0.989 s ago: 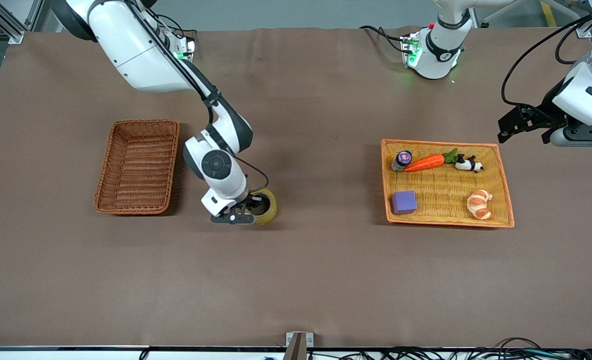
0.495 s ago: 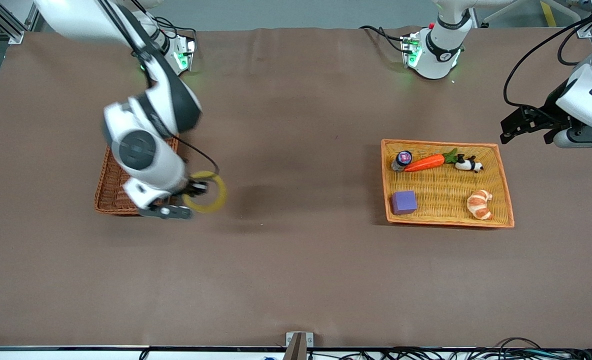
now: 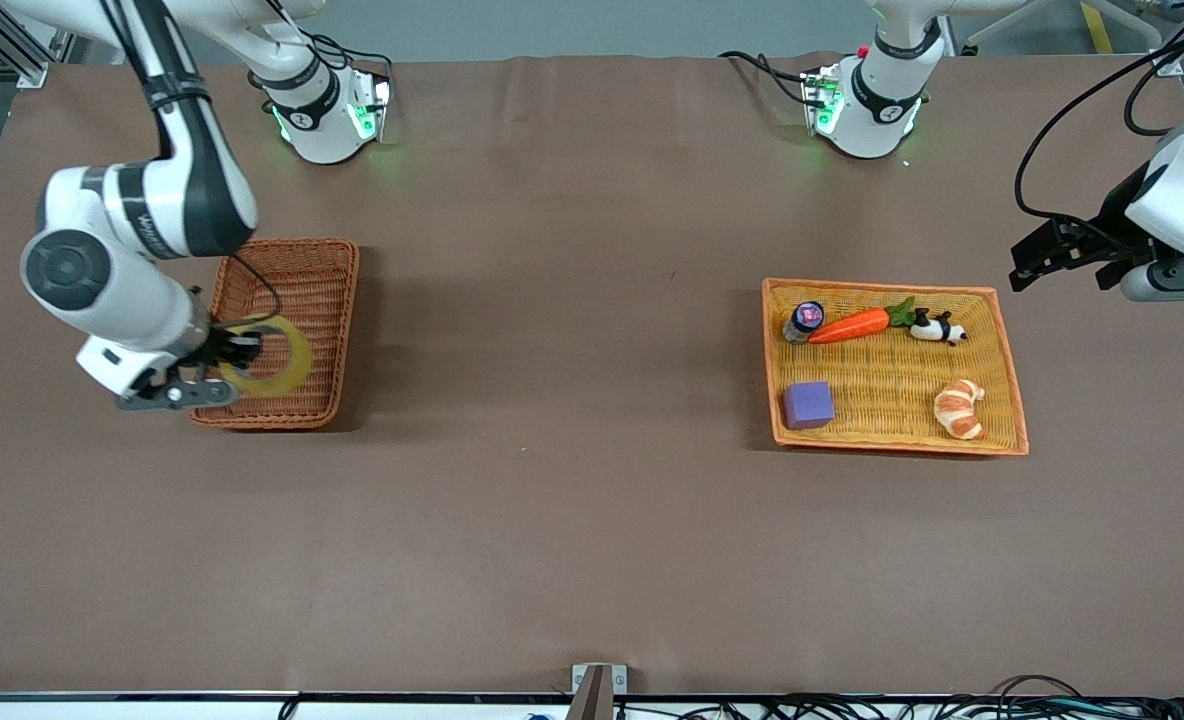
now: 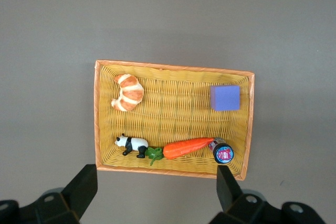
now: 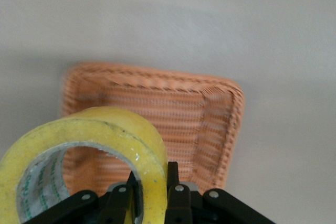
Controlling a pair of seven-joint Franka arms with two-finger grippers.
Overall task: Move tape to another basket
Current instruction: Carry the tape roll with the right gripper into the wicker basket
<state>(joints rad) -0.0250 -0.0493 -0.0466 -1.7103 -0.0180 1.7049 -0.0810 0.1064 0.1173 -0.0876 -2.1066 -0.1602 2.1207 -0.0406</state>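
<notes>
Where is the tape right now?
The tape is held up in the shut jaws of the right gripper, over the basket at the right arm's end of the table.

No legible text anywhere.

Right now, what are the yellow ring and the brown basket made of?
The tape looks like glossy, see-through yellowish plastic film wound on a greyish core, likely cardboard. The basket looks like matte woven wicker or rattan: its ribbed strands show.
</notes>
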